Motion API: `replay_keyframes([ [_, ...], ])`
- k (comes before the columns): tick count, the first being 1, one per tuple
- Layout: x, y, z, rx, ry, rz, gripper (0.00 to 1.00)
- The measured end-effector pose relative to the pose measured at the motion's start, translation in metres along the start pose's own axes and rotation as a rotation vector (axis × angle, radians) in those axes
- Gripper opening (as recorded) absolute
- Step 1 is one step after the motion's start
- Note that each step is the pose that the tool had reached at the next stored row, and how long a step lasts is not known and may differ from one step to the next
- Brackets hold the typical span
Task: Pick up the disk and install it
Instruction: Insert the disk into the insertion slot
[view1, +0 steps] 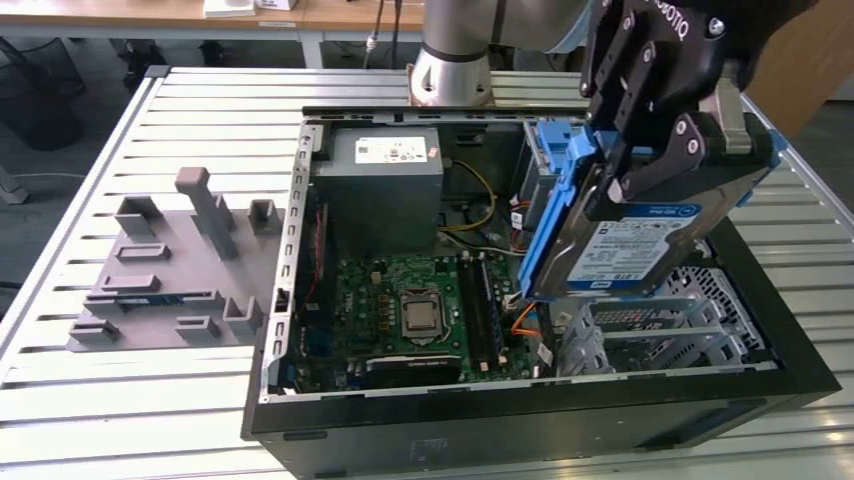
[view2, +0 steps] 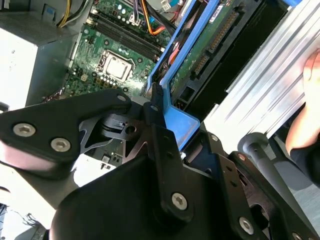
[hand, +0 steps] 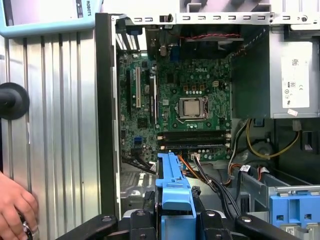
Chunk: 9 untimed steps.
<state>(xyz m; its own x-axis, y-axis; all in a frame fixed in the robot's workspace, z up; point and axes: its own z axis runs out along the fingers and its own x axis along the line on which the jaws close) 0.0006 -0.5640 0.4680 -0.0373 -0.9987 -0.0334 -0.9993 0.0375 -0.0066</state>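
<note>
- The pick-up half of the task looks done. The flat silver-grey hard disk with a blue-and-white label and blue plastic carrier (view1: 641, 250) hangs in the air, tilted on edge, over the open black desktop computer case (view1: 534, 425).
- The black robot gripper (view1: 654, 170) is clamped on the disk, its fingers closed across the upper part of the drive and carrier.
- The install half is left. The disk sits above the perforated metal drive cage (view1: 667, 325) at the exterior view's right side of the case and is not seated in it. Its lower corner looks clear of the cage, though the angle makes that hard to confirm.
- The exterior view gives the disk's label face. It also shows the grey power supply box (view1: 378, 190), the green motherboard (view1: 414, 300) inside the case, and a grey moulded fixture (view1: 174, 270) lying well apart on the slatted aluminium table (view1: 134, 410).
- The first wrist view looks along the carrier's blue edge (hand: 172, 192) down into the case, and adds a person's hand (hand: 15, 210) resting on the table beside the case.
- The second wrist view shows the disk's green circuit-board underside (view2: 207, 42).
</note>
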Motion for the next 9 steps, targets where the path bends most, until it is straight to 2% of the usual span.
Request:
replay_keyframes([
  [6, 0.0046, -0.0018, 0.0018, 0.0001, -0.0001, -0.001, 0.36],
  [9, 0.0058, -0.0072, 0.0031, 0.0001, -0.0003, 0.000, 0.36],
])
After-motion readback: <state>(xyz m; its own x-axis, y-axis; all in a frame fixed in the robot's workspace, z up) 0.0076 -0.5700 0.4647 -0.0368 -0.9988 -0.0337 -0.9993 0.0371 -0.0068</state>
